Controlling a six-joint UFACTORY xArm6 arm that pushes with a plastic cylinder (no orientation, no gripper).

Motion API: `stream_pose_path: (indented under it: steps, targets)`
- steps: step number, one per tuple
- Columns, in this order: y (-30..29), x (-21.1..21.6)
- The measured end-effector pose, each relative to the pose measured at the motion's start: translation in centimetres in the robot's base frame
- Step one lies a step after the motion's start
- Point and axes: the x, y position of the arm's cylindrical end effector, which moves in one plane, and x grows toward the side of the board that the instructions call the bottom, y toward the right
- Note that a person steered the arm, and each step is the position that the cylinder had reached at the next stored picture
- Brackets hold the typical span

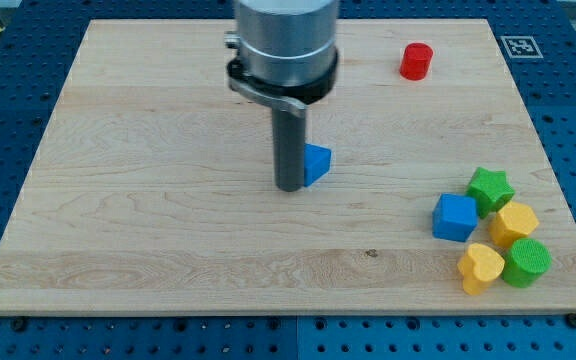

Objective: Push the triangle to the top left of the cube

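So the blue triangle (317, 163) sits a bit above the middle of the wooden board (148, 230), and my tip (290, 187) is right up against it, at the triangle's 9 o'clock side, touching or as good as touching, with the rod covering the triangle's left edge so I can't see the exact contact. No jaws on this rig, just the straight dark rod, so there's nothing to be open or shut. The blue cube (455, 217) is well away from the triangle, down at about its 4 o'clock, near the board's right edge. The cube is the left-most piece of a tight little cluster: a green star (491, 189) at the cube's 1 o'clock, a yellow block (515, 222) (looks hexagon-ish) at its 3 o'clock, a yellow heart (480, 267) at its 5 o'clock, and a green round-ish block (526, 262) at its 4 o'clock, further out. A red cylinder (417, 61) stands alone, far off at the triangle's 1 o'clock, near the board's top edge. The board lies on a blue perforated table (8, 110)
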Motion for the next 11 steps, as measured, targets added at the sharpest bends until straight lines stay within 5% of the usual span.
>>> stream_pose_path:
  steps: [2, 9, 11]
  targets:
    - [-4.8, -2.5]
    - [2.9, -2.8]
    - [10.0, -2.0]
